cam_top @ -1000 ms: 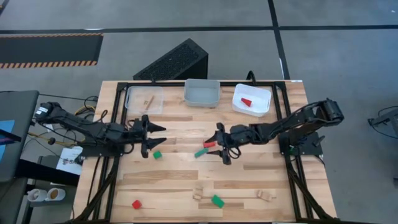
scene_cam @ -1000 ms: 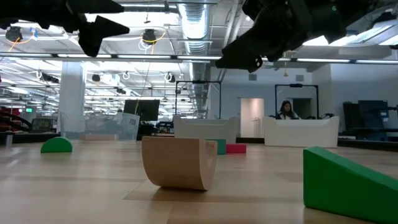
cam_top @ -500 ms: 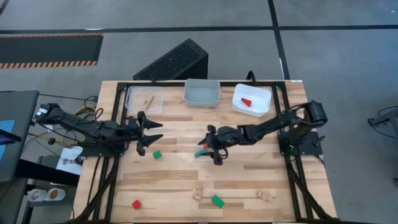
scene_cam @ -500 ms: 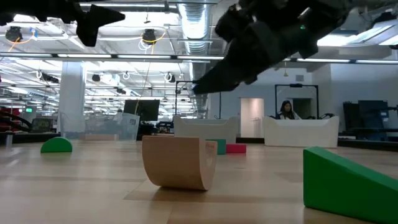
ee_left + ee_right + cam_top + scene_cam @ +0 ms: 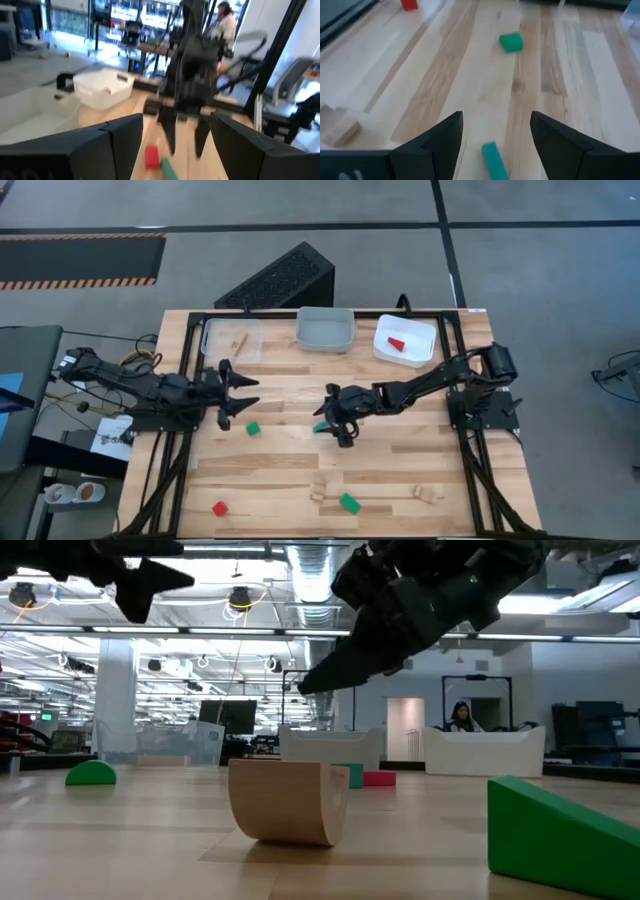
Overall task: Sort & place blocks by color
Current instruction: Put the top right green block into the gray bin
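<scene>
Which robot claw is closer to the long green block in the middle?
Right. The right gripper hovers open directly over the long green block; the left gripper waits farther off.

Table [image 5: 300, 470]: pale wood planks, visible grain, smooth satin finish. Blocks: painted wood, matt, e.g. green wedge [image 5: 560, 830], green half-round [image 5: 91, 774]; arch block [image 5: 288, 800] plain light wood, smooth w/ slight sheen. Trays [image 5: 325, 330]: translucent to white plastic, semi-glossy. Gripper fingers [image 5: 432, 142]: dark matt plastic. Table frame [image 5: 470, 470]: black metal.
</scene>
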